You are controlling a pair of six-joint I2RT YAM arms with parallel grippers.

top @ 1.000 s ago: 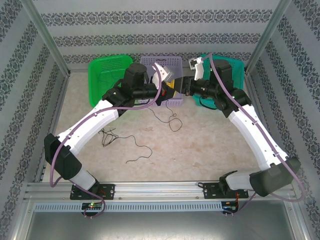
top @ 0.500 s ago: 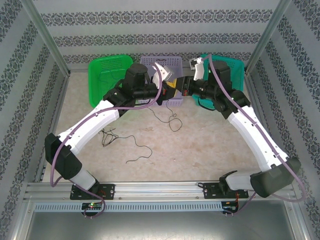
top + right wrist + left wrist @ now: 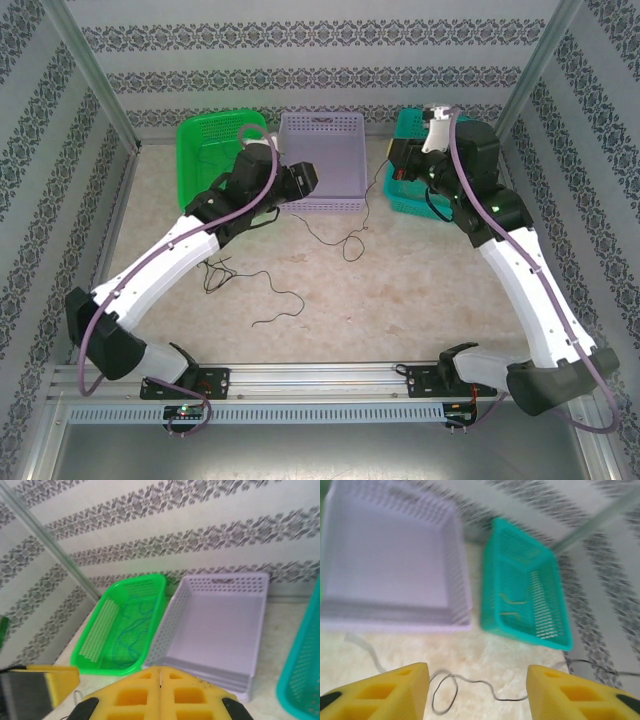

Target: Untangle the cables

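A thin black cable (image 3: 347, 240) lies curled on the table in front of the lavender basket (image 3: 322, 150). My left gripper (image 3: 305, 178) hovers over it, open, and the cable's loop (image 3: 457, 689) shows between the yellow fingers (image 3: 400, 692) without touching them. My right gripper (image 3: 402, 165) is above the teal basket (image 3: 400, 202), jaws shut (image 3: 160, 672), holding the thin black cable, which runs down to the loop on the table. Yellowish-tan cables (image 3: 512, 601) lie in the teal basket (image 3: 520, 632). Blue cables (image 3: 131, 625) lie in the green basket (image 3: 125, 667).
More black cables lie on the table: a small tangle (image 3: 215, 271) at the left and a wavy strand (image 3: 280, 303) toward the front. The green basket (image 3: 205, 160), lavender basket and teal basket line the back wall. Metal frame posts stand at both back corners.
The grippers, close together in front of the lavender basket, have parted: left swung left and opened, right closed, then moved right and back over the teal basket.
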